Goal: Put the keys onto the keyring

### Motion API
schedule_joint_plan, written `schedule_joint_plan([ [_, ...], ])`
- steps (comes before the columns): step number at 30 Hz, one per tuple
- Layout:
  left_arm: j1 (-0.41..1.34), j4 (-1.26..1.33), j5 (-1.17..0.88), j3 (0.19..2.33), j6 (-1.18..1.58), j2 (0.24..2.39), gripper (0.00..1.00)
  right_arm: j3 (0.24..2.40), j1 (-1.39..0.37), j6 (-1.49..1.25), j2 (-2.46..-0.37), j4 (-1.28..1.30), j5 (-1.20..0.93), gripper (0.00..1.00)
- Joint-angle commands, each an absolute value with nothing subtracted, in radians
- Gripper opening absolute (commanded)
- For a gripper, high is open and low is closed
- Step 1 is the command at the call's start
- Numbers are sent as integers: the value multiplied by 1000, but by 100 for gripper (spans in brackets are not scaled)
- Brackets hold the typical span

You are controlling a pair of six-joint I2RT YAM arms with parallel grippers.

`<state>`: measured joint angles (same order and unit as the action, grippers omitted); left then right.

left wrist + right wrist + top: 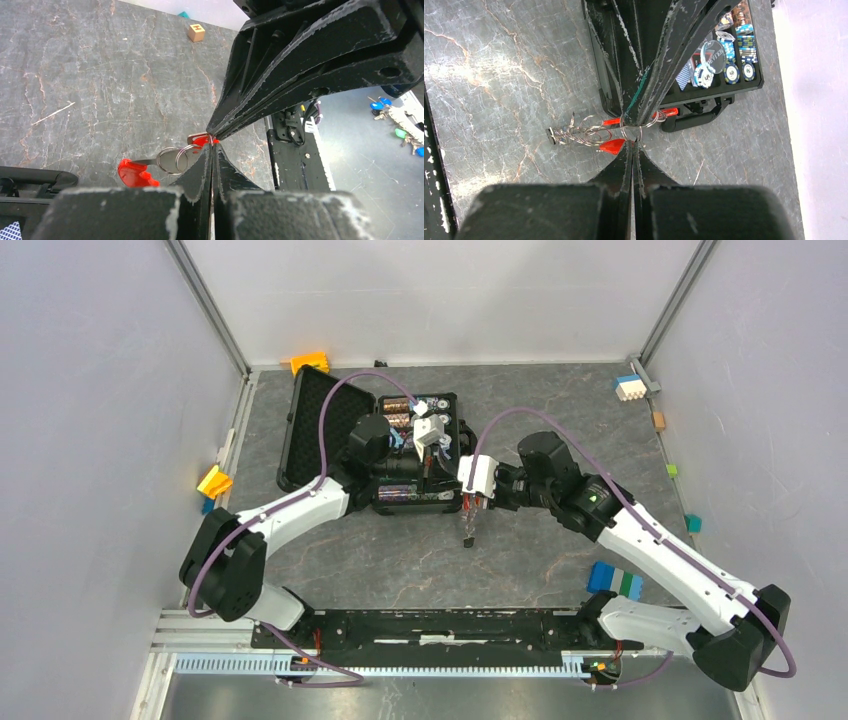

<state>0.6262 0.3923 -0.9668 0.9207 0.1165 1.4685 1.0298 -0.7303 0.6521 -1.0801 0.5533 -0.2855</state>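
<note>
Both grippers meet tip to tip above the table at the right edge of the black case. My left gripper is shut on the keyring, a thin silvery ring with a narrow red tag and a dangling chain of rings. In the top view the left gripper and right gripper touch, with the chain hanging below. My right gripper is shut on the keyring too. A red-headed key also shows in the left wrist view. No blue-headed key shows on the table.
An open black case of poker chips and cards stands just left of where the grippers meet. Small blocks lie along the edges: orange, yellow, blue-white, blue-green. A bunch of coloured-headed keys lies beyond the table's near edge.
</note>
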Motion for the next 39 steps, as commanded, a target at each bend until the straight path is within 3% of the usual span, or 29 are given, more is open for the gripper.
schedule_joint_plan([
  [1, 631, 531, -940, 925, 220, 1430, 2, 1012, -728, 660, -1066, 550, -312, 2],
  [8, 632, 546, -935, 924, 249, 1434, 2, 1011, -728, 658, -1068, 544, -315, 5],
  [21, 631, 452, -971, 891, 71, 1411, 3, 1010, -725, 646, -1061, 530, -285, 0],
  [27, 632, 284, -993, 927, -170, 1454, 30, 1016, -723, 649, -1055, 545, -305, 0],
  [39, 661, 184, -1051, 1009, -340, 1568, 49, 1030, -715, 646, -1053, 551, -333, 0],
])
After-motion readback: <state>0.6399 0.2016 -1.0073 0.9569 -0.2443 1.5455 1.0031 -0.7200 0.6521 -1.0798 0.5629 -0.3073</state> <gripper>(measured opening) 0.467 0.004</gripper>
